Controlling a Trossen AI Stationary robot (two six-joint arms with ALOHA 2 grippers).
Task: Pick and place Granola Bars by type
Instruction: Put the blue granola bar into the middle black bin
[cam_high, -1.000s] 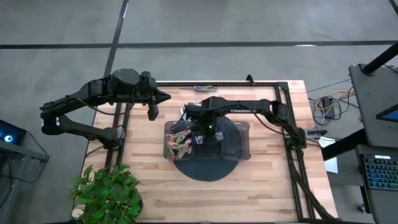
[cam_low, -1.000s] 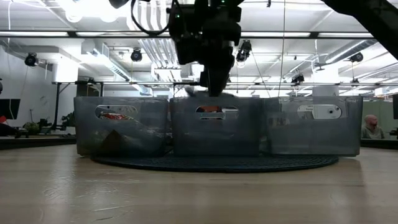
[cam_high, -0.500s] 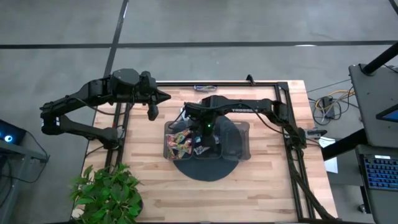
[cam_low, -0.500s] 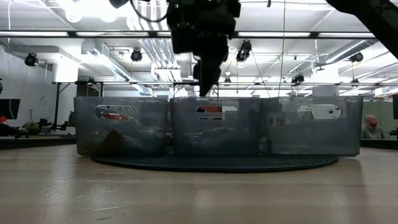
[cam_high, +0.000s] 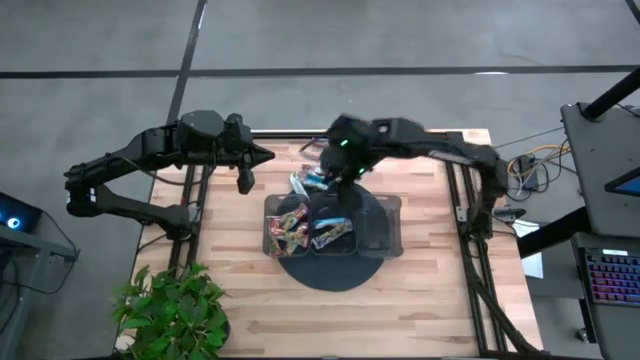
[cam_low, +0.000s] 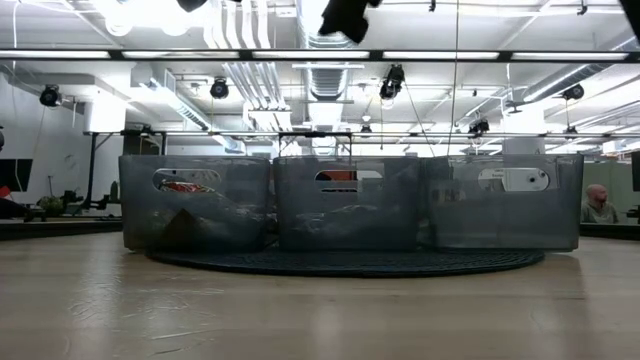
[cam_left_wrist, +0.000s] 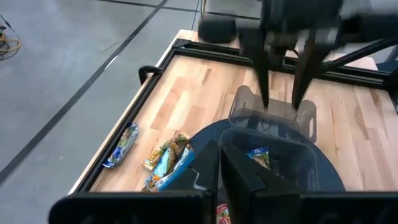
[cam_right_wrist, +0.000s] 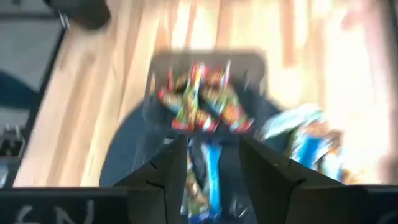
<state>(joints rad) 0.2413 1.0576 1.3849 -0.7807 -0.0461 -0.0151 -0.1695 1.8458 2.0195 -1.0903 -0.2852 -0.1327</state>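
My right jaws (cam_high: 337, 183) open, empty, above the tray (cam_high: 392, 235). Left jaws (cam_high: 243, 183) shut, parked. Granola Bars (cam_high: 287, 228): multicoloured heap in one compartment, blue in the next, several loose on tabletop (cam_high: 420, 300); exact counts unclear.

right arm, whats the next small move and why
Probably draw the right end effector further up and away from the tray, as its bar is already placed. It is lifted clear of the tray with fingers apart and nothing between them. Blue bars sit in the middle compartment and reddish ones in the one beside it. The left end effector waits shut at the table's edge.
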